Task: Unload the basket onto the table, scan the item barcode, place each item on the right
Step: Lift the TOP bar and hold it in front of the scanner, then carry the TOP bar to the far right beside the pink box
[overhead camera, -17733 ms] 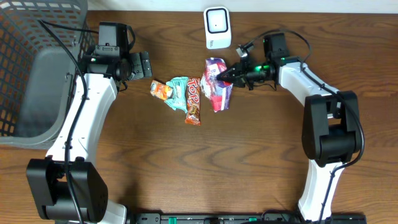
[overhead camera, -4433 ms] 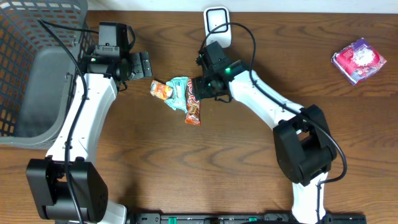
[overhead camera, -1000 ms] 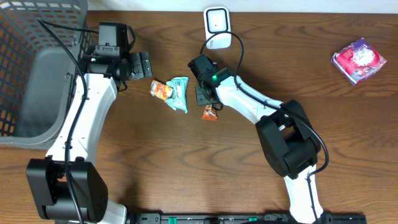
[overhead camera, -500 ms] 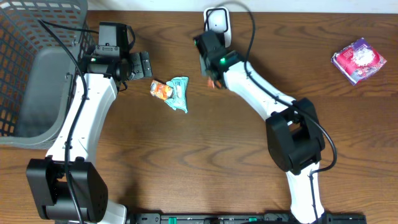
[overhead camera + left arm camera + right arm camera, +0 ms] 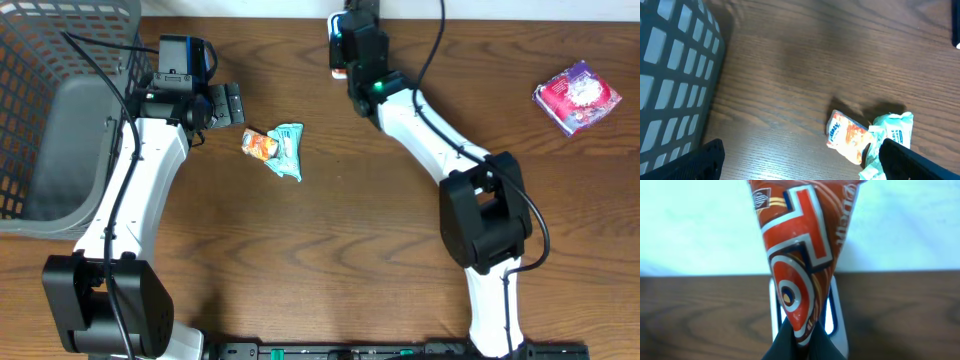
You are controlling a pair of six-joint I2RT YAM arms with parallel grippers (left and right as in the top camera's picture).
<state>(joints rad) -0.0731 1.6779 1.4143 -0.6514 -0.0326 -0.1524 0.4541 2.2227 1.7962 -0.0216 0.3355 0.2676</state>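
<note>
Item: bar (image 5: 800, 255), red-orange wrapper with white lettering and a ringed bullseye, narrowing to a pinched end. Your right gripper (image 5: 800, 347) was clamped on that end, holding the bar just in front of the white scanner (image 5: 837, 325) at the table's far edge. Your left gripper (image 5: 232, 103) gaped wide, empty, near the basket (image 5: 60, 110).

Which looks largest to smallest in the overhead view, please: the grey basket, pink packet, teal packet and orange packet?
1. grey basket
2. pink packet
3. teal packet and orange packet: near alike and overlapping, so I would not rank them.
</note>
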